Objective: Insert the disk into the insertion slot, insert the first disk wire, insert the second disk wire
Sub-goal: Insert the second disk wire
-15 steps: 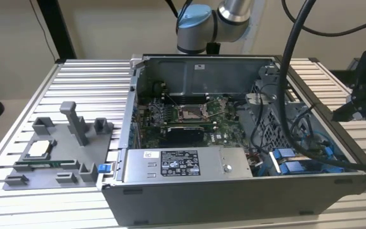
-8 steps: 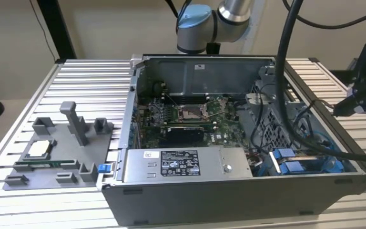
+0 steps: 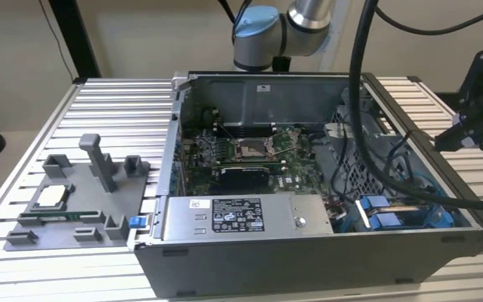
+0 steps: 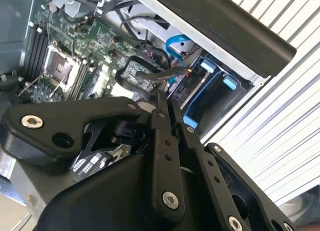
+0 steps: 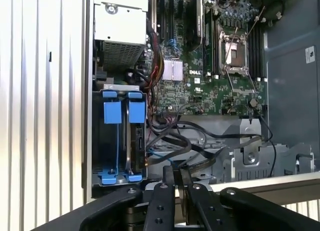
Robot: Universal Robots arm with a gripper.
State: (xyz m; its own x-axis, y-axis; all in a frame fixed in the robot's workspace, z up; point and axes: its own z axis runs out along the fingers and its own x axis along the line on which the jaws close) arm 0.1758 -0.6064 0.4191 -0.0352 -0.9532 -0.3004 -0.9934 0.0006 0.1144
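Observation:
The insertion slot point(image 5: 120, 87) is a grey metal bay with blue tabs at the case's corner, also seen in the exterior view point(image 3: 402, 214) and the second wrist view point(image 4: 212, 88). A dark flat body, the disk point(image 5: 138, 146), stands between the blue rails with a connector showing; its label is hidden. Loose dark wires point(image 5: 172, 141) curl beside the bay, and a grey wire with an orange tip point(image 4: 167, 73) lies just past the fingertips. My black gripper point(image 5: 176, 170) point(image 4: 164, 97) hovers above and outside the case's right wall point(image 3: 444, 138), fingers closed on a dark wire that runs from the case.
A grey power-supply box point(image 3: 241, 217) fills the case's near side, beside the motherboard point(image 3: 250, 149). Thick black hoses point(image 3: 363, 94) hang across the case. On the exterior view's left, a grey fixture tray point(image 3: 73, 207) sits on the slatted table point(image 3: 116, 107).

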